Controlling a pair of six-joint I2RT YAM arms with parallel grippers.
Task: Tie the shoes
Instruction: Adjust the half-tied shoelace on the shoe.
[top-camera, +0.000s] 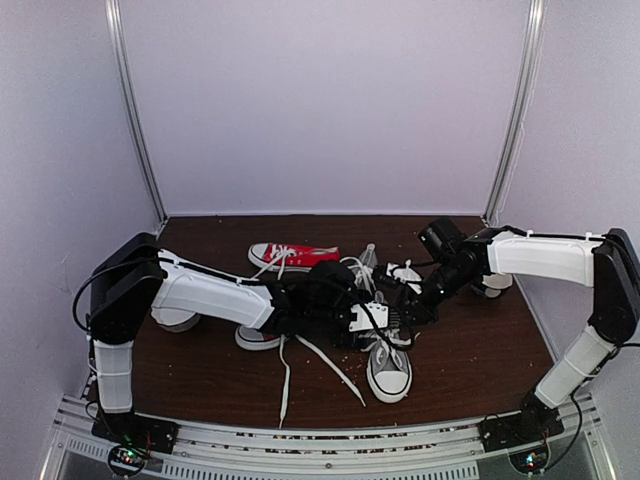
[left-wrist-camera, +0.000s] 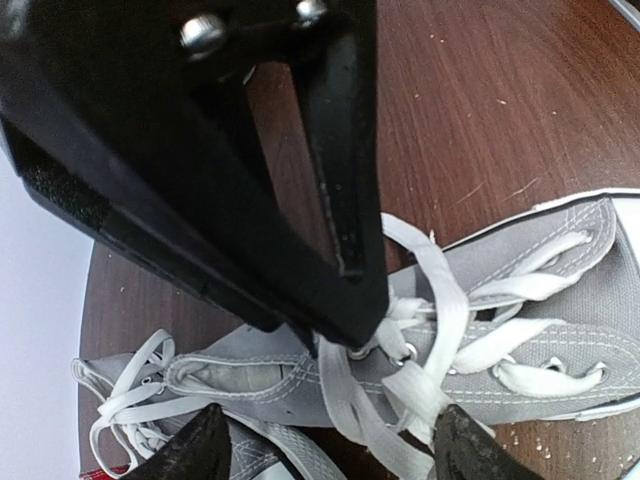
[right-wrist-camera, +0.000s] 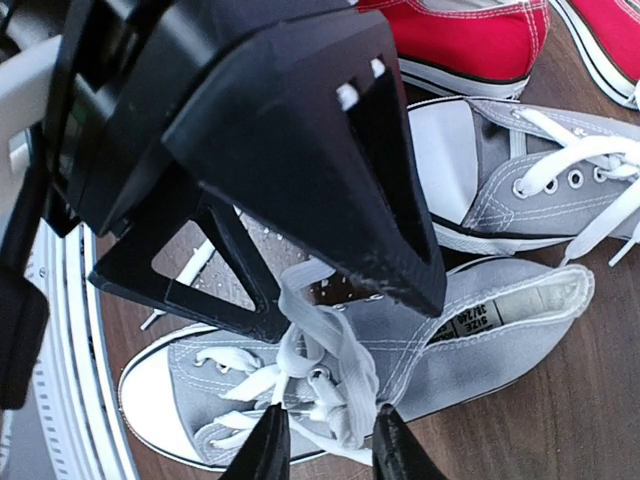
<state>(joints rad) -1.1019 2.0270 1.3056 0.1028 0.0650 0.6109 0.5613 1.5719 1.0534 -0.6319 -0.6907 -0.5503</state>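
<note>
Grey canvas low-top sneaker with a white rubber toe cap lies near the middle of the dark brown wooden table, toe pointing toward the arm bases, and both arms meet over its lacing. Its white laces are bunched in a loose tangle above the top eyelets — two long ends of a red sneaker's laces trail across the wood to the left of the shoe. The left gripper hangs over that tangle with its jaws wide apart; the laces lie between the tips, unclamped. The right gripper is on the other side, its jaws parted only narrowly, a loop of lace standing in the gap with grey canvas showing beside it — nothing pinched. A second grey sneaker lies just beside the first, farther from the bases, laces loose. Red canvas sneakers sit to the left of the pair.
</note>
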